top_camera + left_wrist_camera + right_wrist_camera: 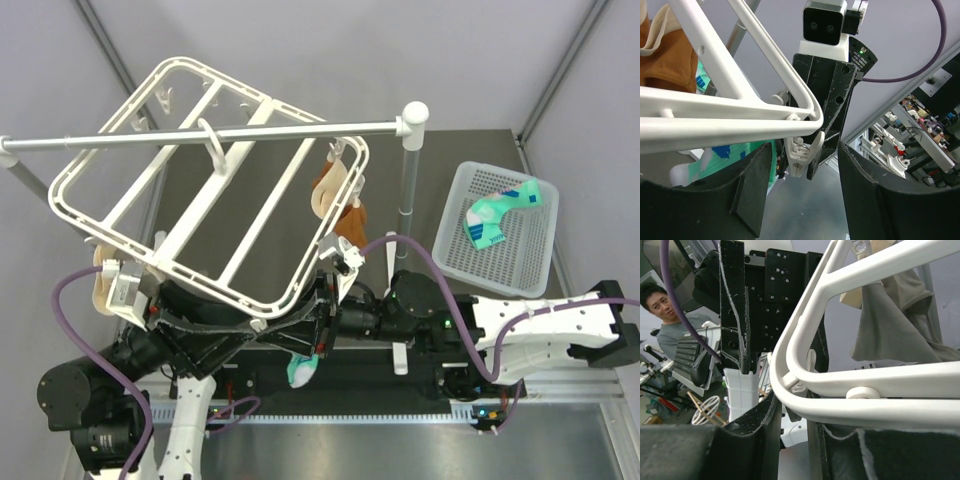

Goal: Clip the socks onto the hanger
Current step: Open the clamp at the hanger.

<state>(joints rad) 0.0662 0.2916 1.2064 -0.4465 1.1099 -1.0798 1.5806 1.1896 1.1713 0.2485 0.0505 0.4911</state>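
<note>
Grey-walled test cell, dark tabletop: a white plastic hanger [105, 130] hangs tilted by its hook from a grey metal rail [30, 142]. At the table's far right, a white perforated basket [520, 265] holds one teal sock [495, 215], which lies bent on the basket floor. A second teal sock [303, 370] dangles under the hanger's near corner, between the two arms; what holds it cannot be made out. The right gripper [792, 425] is clenched on a small white clip under that corner of the hanger's frame. The left gripper [805, 150] faces it with fingers spread, grasping nothing, and that small white clip [800, 159] hanging from the corner lines up with the gap. An orange sock [350, 222] and a beige sock [338, 178] hang at the frame's far-right corner.
</note>
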